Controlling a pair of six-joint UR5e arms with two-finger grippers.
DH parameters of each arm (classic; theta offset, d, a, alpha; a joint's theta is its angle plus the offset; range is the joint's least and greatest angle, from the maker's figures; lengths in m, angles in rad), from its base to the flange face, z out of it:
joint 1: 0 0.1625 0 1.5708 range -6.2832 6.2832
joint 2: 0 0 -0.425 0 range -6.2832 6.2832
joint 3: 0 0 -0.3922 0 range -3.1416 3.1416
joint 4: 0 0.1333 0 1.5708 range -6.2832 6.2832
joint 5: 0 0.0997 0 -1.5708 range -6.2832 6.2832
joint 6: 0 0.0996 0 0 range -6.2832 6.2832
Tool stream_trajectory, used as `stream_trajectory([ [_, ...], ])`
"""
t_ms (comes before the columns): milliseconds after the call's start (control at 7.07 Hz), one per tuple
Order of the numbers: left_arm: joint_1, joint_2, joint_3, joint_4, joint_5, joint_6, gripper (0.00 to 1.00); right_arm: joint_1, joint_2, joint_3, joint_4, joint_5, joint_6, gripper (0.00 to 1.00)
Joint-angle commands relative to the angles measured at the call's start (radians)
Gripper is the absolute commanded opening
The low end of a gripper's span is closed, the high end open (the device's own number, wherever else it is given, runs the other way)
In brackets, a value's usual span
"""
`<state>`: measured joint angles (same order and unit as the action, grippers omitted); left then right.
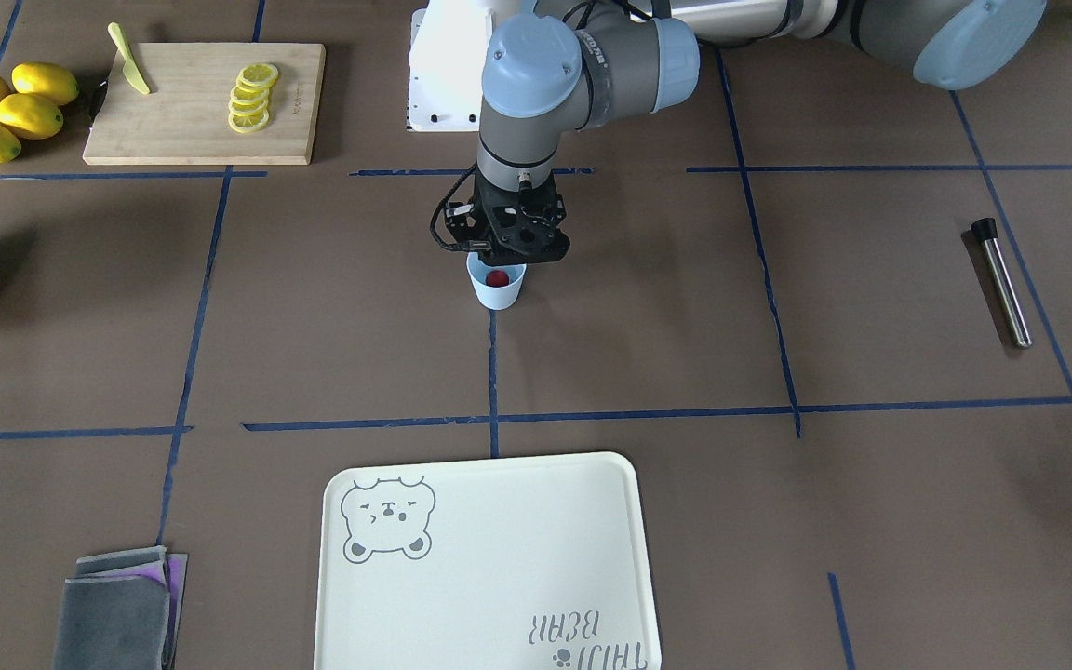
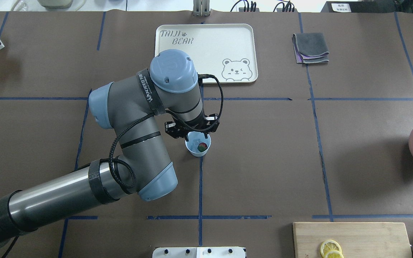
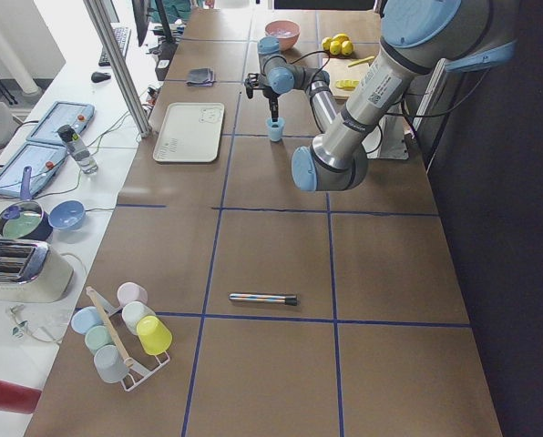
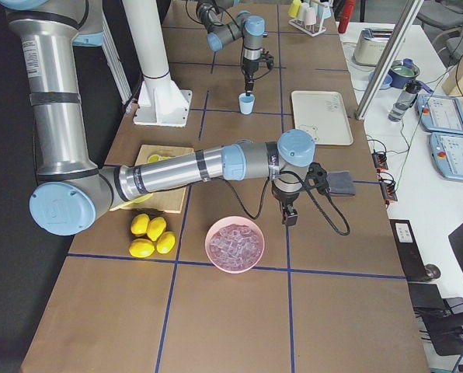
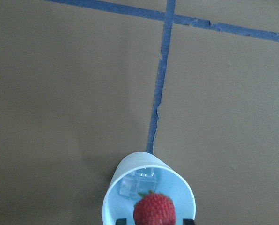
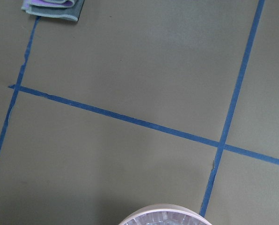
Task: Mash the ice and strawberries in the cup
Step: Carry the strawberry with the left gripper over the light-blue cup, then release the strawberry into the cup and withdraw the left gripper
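L gripper (image 1: 503, 249) hangs over small pale blue plastic cup (image 1: 499, 294) at table centre, fingers spread either side of small red strawberry (image 5: 153, 210) in cup's mouth. Clear ice lumps (image 5: 130, 187) lie at berry's 11 o'clock. R gripper (image 4: 288, 216) hovers at 1 o'clock of pink round bowl (image 4: 235, 269); can't tell its fingers' state.

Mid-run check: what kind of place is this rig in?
Probably a robotics lab staged as a drink-prep bench: a paper-covered table gridded with blue tape, control consoles alongside, and lemons beside a cutting board.
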<state>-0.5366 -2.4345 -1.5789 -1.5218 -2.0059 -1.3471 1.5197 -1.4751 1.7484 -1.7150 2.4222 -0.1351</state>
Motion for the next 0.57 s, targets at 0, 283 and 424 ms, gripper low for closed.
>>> stream_trajectory([
  [0, -0.003, 0.002, -0.021, 0.008, 0.019, 0.003, 1.00, -0.001, 0.002, -0.003, 0.000, 0.000, 0.000, 1.00],
  [283, -0.067, 0.142, -0.144, 0.031, 0.010, 0.108, 1.00, 0.000, 0.002, -0.013, 0.000, -0.003, -0.004, 1.00],
  [424, -0.112, 0.234, -0.241, 0.095, 0.010, 0.240, 1.00, 0.001, -0.004, -0.038, -0.002, -0.002, -0.003, 1.00],
])
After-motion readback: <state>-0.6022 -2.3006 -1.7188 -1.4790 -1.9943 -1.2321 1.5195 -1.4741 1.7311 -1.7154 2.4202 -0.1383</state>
